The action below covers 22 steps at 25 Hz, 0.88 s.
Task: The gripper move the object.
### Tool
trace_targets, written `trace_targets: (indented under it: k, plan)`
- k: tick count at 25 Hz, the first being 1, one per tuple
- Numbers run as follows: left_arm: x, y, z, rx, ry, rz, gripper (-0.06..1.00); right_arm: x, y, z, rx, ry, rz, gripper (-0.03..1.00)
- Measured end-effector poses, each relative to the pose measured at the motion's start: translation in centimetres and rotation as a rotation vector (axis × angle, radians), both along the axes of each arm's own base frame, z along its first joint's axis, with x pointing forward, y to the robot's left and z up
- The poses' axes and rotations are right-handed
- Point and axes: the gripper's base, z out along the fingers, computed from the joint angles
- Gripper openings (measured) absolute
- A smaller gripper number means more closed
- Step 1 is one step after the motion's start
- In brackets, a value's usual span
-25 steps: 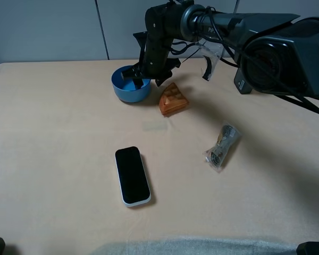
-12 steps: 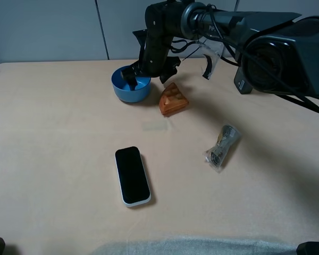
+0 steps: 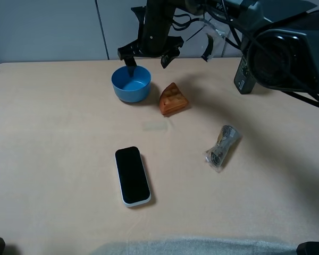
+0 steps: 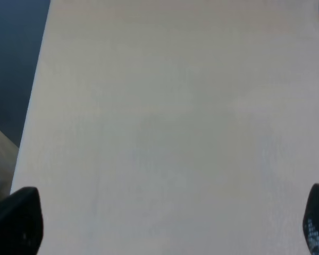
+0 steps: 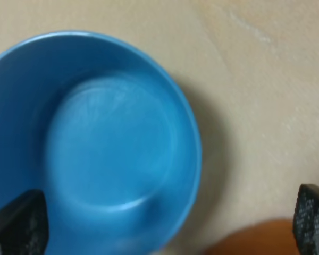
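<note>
Right pincer (image 3: 143, 57) hovers over the blue bowl (image 3: 131, 84)!
Spread wide and empty, it seems lined up to straddle the rim.

no readable txt anywhere rn. exterior high view: a bit of white lettering on the black arm (image 3: 223, 6) up top, too small n blurred to make out. phone (image 3: 132, 176) screen dark, no legible logo. packet (image 3: 222, 146) print can't be read. both wrist views: nothing legible.
</note>
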Motion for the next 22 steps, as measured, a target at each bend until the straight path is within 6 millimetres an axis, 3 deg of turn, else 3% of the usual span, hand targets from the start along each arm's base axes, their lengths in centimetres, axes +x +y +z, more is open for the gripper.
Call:
trace_targets:
  k: [16,22]
  plan:
    - [0.0,0.0,0.0,0.000,0.000,0.000,0.98,-1.9,-0.8,7.2,0.076,-0.004,0.024,0.69]
    - [0.0,0.0,0.0,0.000,0.000,0.000,0.98,-3.7,-1.9,9.8,0.089,0.001,0.026,0.69]
